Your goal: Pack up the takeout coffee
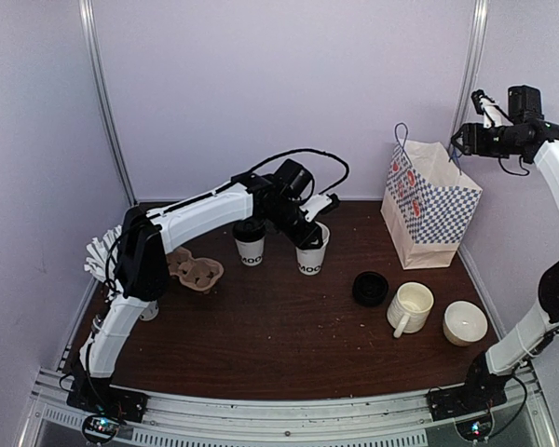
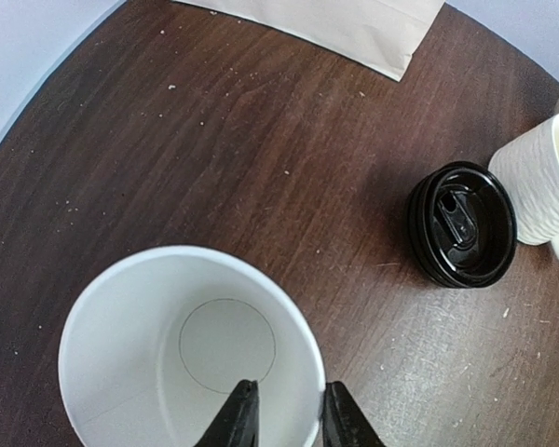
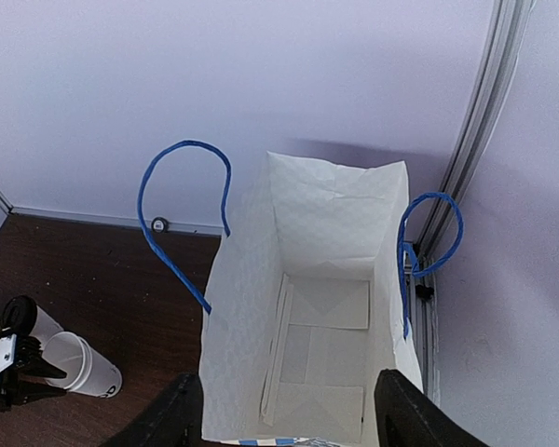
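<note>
Two white "MOO" takeout coffee cups stand at the back middle of the table. One cup (image 1: pixel 250 244) wears a black lid. The other cup (image 1: pixel 311 251) (image 2: pixel 168 345) is uncovered and empty. My left gripper (image 1: pixel 307 233) (image 2: pixel 289 389) straddles the open cup's right rim, one finger inside and one outside against the wall. A gap shows between the inner finger and the wall, so it is open. A loose black lid (image 1: pixel 370 289) (image 2: pixel 461 223) lies to the right. My right gripper (image 1: pixel 458 140) (image 3: pixel 287 382) hangs open high over the paper bag's mouth (image 3: pixel 335 307).
The blue-checked paper bag (image 1: pixel 429 209) stands upright at the back right, empty, its blue handles up. A cream mug (image 1: pixel 410 307) and a low white cup (image 1: pixel 465 322) sit at the front right. A brown pulp cup carrier (image 1: pixel 196 272) lies at the left.
</note>
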You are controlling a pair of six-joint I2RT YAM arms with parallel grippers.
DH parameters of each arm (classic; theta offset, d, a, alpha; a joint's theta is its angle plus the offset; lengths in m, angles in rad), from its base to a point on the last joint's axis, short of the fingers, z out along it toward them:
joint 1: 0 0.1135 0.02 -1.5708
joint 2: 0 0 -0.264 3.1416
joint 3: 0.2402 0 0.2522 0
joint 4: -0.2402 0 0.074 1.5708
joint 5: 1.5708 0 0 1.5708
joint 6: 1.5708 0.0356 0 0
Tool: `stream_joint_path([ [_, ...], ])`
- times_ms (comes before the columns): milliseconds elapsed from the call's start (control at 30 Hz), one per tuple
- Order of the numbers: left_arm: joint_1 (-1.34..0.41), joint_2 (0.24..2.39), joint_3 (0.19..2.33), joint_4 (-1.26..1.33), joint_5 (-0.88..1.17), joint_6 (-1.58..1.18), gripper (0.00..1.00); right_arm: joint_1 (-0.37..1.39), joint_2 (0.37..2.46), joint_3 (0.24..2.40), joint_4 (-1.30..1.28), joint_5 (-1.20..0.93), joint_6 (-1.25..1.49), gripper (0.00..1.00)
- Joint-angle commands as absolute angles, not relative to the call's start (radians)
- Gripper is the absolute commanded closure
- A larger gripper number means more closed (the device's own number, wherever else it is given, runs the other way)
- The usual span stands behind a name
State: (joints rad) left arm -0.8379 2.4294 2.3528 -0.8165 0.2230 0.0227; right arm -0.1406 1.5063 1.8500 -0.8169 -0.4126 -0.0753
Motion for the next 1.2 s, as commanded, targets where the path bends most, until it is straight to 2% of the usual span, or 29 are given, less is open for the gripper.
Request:
stream_joint_path([
  [0, -0.839, 2.454, 2.388, -0.817, 0.220, 0.040, 0.75, -0.135, 1.488, 1.831, -0.797, -0.430, -0.071, 0.34],
  [200, -0.839, 2.441, 2.393, -0.833, 0.226, 0.044, 0.84, -0.133, 1.483, 1.818, -0.792, -0.439, -0.068, 0.34],
  [400, -0.840, 2.392, 2.385, -0.835, 0.242, 0.041, 0.87, -0.122, 1.477, 1.789, -0.774, -0.460, -0.057, 0.34],
  [567, -0.841, 2.371, 2.384, -0.853, 0.237, 0.041, 1.00, -0.077, 1.480, 1.748, -0.762, -0.462, -0.063, 0.35],
  [800, -0.841, 2.346, 2.378, -0.874, 0.228, 0.005, 1.00, 0.040, 1.491, 1.693, -0.750, -0.515, -0.124, 0.34],
  [867, -0.839, 2.321, 2.367, -0.869, 0.227, -0.044, 1.00, 0.097, 1.496, 1.662, -0.754, -0.593, -0.173, 0.32],
  [933, -0.838, 2.287, 2.334, -0.846, 0.223, -0.082, 1.00, 0.158, 1.513, 1.619, -0.756, -0.666, -0.218, 0.24],
  [1167, -0.825, 2.154, 2.249, -0.772, 0.220, -0.187, 1.00, 0.345, 1.598, 1.479, -0.689, -0.647, -0.364, 0.05],
])
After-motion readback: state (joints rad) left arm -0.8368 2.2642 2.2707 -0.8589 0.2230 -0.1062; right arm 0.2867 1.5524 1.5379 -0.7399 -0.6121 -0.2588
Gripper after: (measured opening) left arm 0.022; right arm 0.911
